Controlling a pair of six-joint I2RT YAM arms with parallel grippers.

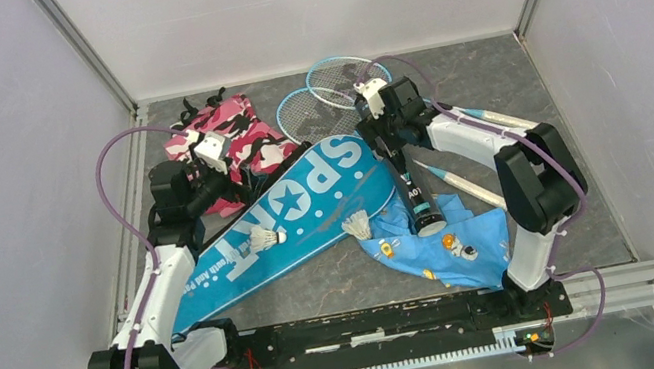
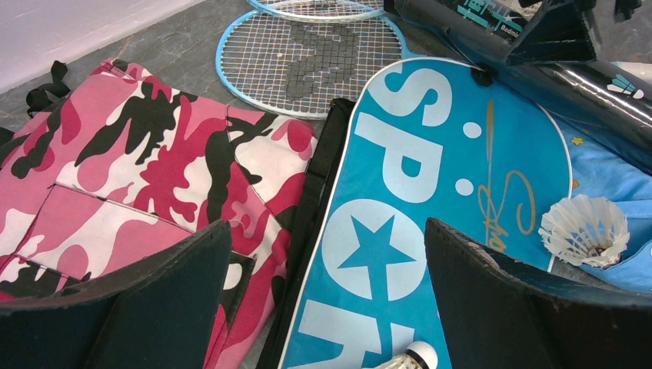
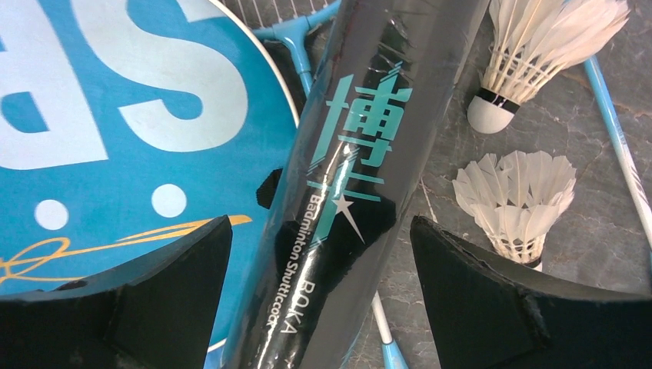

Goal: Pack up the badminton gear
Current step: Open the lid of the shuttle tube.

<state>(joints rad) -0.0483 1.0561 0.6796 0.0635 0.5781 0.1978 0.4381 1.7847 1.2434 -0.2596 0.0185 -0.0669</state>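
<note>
The right gripper (image 3: 321, 231) was open. Its fingers (image 3: 146, 307) stood wide, one on either side of the black tube (image 3: 361, 115), and a narrow gap showed between each pad and the tube's wall. The tube ran lengthwise between them and lay against the rounded end of the blue "SPORT" cover (image 3: 115, 154). On the tube's other side two white shuttlecocks (image 3: 515, 200) rested on the grey table (image 1: 508, 81), near a light-blue racquet shaft. In the top view the tube's near end lay on the blue cartoon-print cloth (image 1: 446, 250).

The left gripper (image 2: 328, 231) was also open, with nothing between its fingers (image 2: 154, 307). It hung over the line where the pink camouflage bag (image 2: 115, 169) met the black-edged side of the cover. A shuttlecock (image 2: 411, 357) sat on the cover close to the right-hand finger, and another (image 2: 584, 229) lay at the cover's far edge. Beyond the bag and cover, the two racquets (image 2: 307, 65) lay with their heads overlapping.
</note>
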